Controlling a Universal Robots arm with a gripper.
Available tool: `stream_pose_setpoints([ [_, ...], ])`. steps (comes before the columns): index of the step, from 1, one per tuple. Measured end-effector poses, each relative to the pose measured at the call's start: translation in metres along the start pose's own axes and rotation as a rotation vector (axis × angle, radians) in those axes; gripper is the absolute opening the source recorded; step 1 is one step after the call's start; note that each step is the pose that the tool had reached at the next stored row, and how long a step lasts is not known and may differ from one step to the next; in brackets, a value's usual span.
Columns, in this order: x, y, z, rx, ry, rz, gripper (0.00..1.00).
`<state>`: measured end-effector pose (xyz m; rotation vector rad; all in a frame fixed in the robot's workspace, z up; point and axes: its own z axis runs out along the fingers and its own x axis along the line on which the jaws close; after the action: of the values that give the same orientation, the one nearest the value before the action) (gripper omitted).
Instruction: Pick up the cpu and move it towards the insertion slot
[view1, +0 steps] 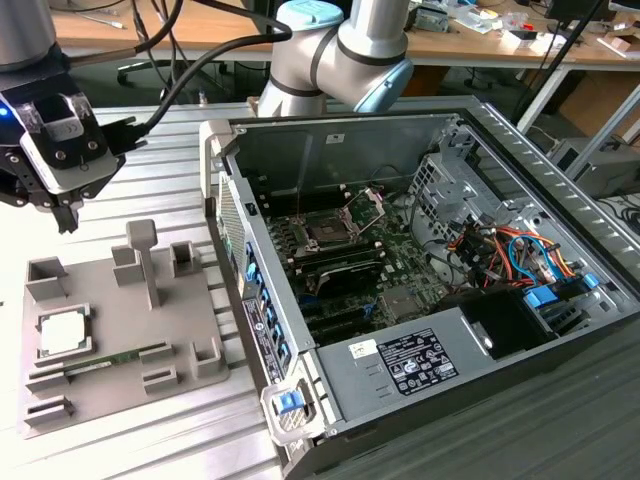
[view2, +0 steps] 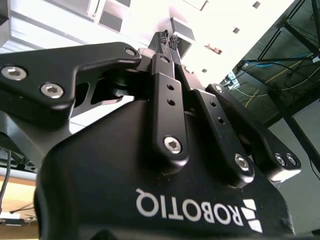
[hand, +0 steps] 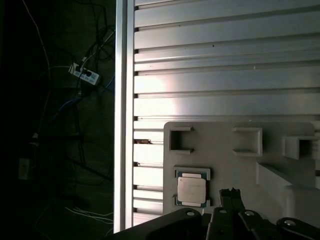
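Cpu on grey tray, memory stick alongside

Arm: silver-grey tubes w/ pale blue joint caps, black cables trailing off it. Gripper: matte black body, angular links, silver hex screws (several per link), ribbed fingertips, white lettering on housing. Blue light by wrist.

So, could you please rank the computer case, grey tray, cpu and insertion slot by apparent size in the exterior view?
1. computer case
2. grey tray
3. cpu and insertion slot: too alike to rank.
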<state>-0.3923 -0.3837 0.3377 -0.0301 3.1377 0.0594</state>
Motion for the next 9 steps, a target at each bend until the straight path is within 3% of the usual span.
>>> stream_pose_setpoints([
  [9, 0.0017, -0.0021, 0.0049, 0.0, 0.0, 0.0, 0.11],
])
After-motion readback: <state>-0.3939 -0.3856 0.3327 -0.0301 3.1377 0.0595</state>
